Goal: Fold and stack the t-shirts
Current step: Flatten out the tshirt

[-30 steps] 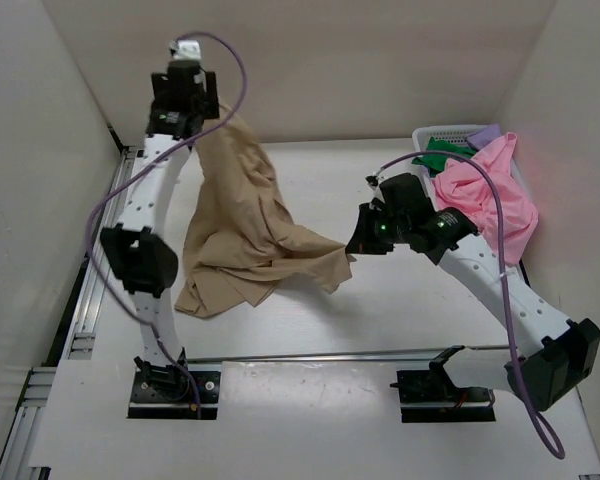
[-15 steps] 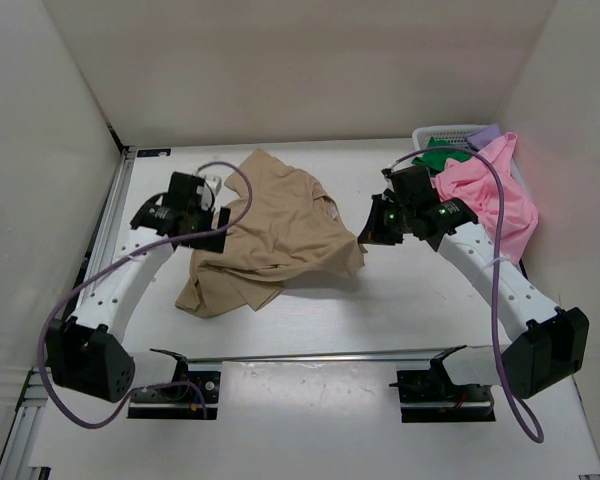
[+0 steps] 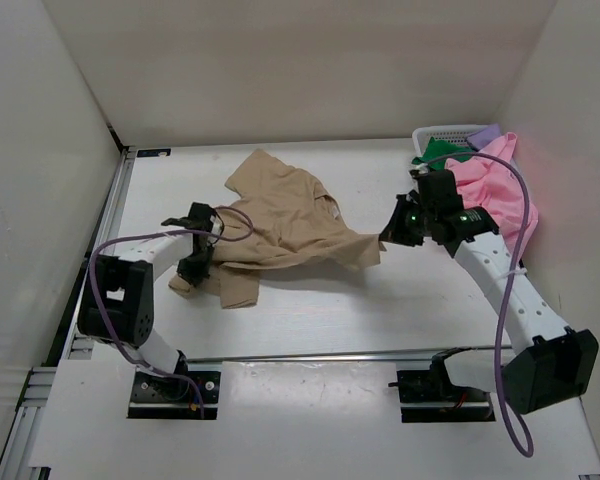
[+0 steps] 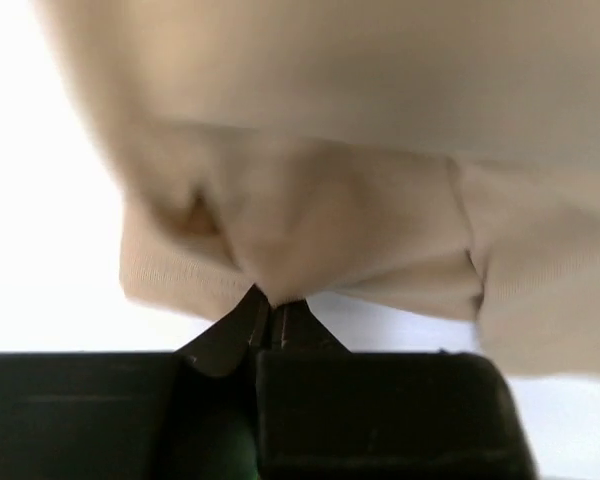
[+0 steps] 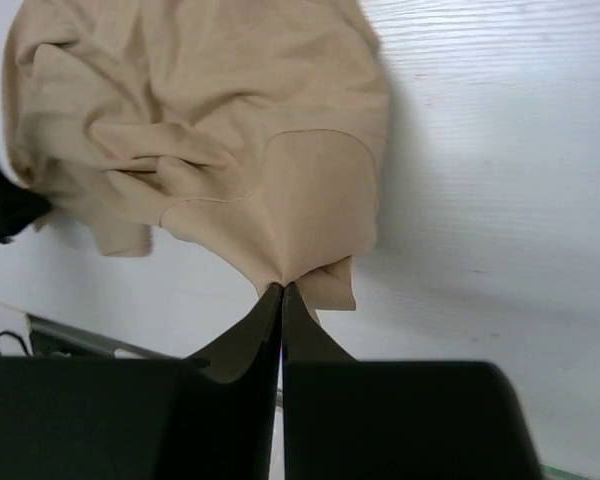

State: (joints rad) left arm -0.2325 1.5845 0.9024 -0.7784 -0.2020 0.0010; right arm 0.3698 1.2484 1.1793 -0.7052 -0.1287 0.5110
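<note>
While lying rumpled mid-tabletop (image 3: 310, 320), tan t-shirt (image 3: 280, 215) pinched at both sides; left edge clamped in closed left end effector (image 4: 274, 305); right edge clamped in closed right end effector (image 5: 282, 290); pink t-shirt (image 3: 495, 185), green t-shirt (image 3: 442, 152), purple t-shirt (image 3: 487, 131) heaped over white basket (image 3: 435, 131), far right corner.

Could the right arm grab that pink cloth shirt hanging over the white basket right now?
Probably not yet. The pink cloth shirt hangs right beside that arm, nothing between, but the right gripper is shut on a corner of the tan cloth shirt and must let go first.
</note>
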